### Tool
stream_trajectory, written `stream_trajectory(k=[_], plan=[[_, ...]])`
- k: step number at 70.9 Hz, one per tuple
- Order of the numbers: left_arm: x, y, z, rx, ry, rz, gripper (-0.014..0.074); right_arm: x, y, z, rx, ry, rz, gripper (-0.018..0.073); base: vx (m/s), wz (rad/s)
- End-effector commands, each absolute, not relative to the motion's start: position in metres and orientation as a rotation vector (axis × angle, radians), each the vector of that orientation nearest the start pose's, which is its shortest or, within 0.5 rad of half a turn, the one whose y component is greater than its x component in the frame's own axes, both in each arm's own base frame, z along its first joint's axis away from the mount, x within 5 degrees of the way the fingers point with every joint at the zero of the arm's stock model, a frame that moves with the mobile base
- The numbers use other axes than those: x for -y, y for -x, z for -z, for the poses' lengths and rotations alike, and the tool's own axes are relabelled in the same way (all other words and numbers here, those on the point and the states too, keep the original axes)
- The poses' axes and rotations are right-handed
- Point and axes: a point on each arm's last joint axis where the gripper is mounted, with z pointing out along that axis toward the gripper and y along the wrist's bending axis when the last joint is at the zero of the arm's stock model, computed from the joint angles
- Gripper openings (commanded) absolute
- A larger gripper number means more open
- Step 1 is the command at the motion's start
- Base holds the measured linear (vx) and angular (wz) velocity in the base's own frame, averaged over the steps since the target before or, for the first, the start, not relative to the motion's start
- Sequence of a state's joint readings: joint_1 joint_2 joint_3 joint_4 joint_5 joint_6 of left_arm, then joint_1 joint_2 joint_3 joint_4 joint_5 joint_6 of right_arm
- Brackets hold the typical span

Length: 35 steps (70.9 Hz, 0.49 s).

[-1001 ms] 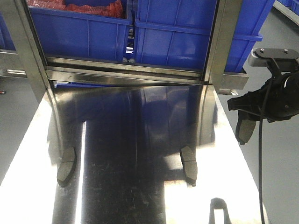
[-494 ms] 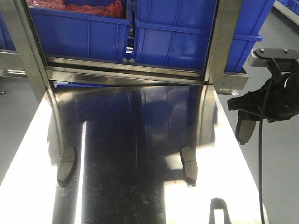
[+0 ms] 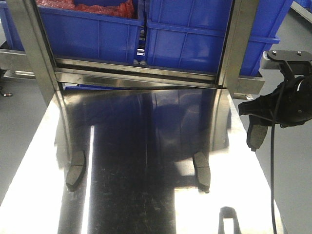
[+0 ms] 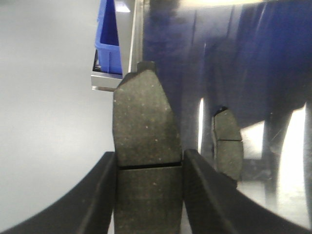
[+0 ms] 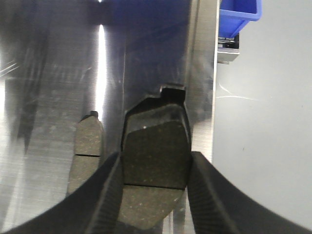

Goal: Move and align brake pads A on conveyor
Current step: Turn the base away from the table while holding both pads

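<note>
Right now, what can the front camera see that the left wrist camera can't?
Only the front camera shows the right gripper beside the table's right edge, holding a hanging pad. It also shows the right-hand pad lying on the steel table, and red stuff in the blue bins. Only the left wrist camera shows the left gripper clamped on its own grooved pad. Both show the left-hand pad lying on the shiny table, and part of the blue bins.
</note>
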<state>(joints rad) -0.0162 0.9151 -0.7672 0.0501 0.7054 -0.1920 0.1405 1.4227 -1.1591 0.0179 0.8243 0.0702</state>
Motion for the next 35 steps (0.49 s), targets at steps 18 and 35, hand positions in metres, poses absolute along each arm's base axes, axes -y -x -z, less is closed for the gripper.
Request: stream_trajectory(k=[18, 35], plan=[[0.0011, -0.1787, -0.3313, -2.212, 0.158, 0.059, 0.0118, -0.0423, -0.2924, -0.3317, -2.451, 0.078, -0.115, 0.0088, -0.05, 0.18], [0.0011, -0.1787, -0.3313, -2.212, 0.158, 0.059, 0.0118, -0.0423, -0.2924, -0.3317, -2.451, 0.078, -0.115, 0.0088, -0.06, 0.22]])
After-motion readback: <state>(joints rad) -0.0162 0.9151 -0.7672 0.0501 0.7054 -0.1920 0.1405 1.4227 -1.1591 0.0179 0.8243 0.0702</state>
